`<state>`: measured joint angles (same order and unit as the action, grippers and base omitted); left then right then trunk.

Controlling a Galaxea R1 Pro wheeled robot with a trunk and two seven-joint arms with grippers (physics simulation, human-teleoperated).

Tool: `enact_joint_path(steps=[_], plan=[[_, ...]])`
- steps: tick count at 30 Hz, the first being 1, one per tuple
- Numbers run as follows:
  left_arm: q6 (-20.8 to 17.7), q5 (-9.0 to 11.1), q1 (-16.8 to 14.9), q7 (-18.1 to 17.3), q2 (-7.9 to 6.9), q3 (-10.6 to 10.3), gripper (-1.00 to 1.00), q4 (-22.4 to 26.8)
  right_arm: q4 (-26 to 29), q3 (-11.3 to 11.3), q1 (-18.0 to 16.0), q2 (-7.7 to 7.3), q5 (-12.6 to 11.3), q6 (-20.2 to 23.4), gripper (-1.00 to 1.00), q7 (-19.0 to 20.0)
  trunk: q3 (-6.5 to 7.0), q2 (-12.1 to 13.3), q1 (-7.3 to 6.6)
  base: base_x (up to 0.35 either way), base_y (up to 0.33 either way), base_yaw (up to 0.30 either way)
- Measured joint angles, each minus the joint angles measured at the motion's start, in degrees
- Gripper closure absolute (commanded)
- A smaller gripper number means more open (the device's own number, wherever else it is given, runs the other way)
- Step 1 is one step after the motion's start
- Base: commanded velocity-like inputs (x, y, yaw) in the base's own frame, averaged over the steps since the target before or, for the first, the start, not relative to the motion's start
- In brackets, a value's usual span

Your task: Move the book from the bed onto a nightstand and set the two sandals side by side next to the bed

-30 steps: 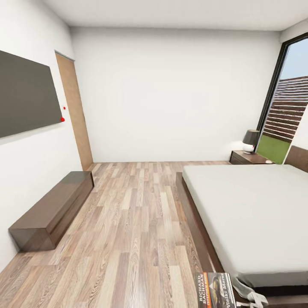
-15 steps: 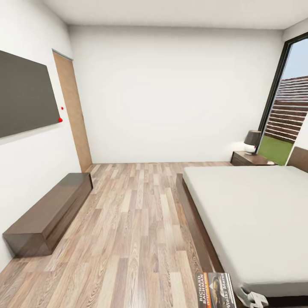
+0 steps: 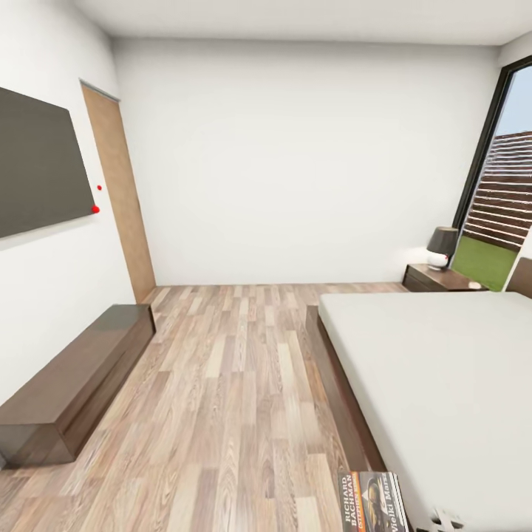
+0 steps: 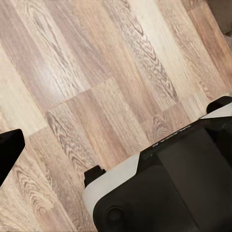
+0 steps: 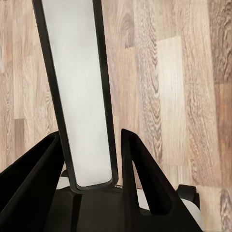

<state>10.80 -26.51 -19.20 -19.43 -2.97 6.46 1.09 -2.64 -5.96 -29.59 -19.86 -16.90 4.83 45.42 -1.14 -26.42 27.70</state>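
Head view: book upright at the bottom edge, beside the bed.
Nightstand: far corner, lamp on top.
Right gripper: clamped on the book's edge.
Left gripper: grip state unclear, above plank floor.

Book: dark cover, orange band, white "Richard Bachman" lettering, clamped edge-on between right claw fingers above plank floor. Bed: pale mattress, dark frame. Nightstand beyond the bed, by window.

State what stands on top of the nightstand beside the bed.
On the nightstand stands a dark-shaded lamp, with a small pale object near its window-side edge. The top's far part is hidden behind the lamp.
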Motion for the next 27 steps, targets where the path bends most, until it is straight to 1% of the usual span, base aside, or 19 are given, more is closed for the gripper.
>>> enact_joint_path(steps=[8, 27], plan=[[0.0, 0.0, 0.0, 0.0, 0.0, 0.0, -1.0, 0.0, 0.0, 0.0, 0.0, 0.0, 0.0, 0.0, 1.0, 0.0, 0.0, 0.0, 0.0, 0.285, 0.031, 0.0], [0.0, 0.0, 0.0, 0.0, 0.0, 0.0, -1.0, 0.1, -0.1, 0.0, 0.0, 0.09, 0.0, -0.1, 1.0, -0.1, 0.0, 0.0, 0.0, 0.285, 0.144, 0.0]])
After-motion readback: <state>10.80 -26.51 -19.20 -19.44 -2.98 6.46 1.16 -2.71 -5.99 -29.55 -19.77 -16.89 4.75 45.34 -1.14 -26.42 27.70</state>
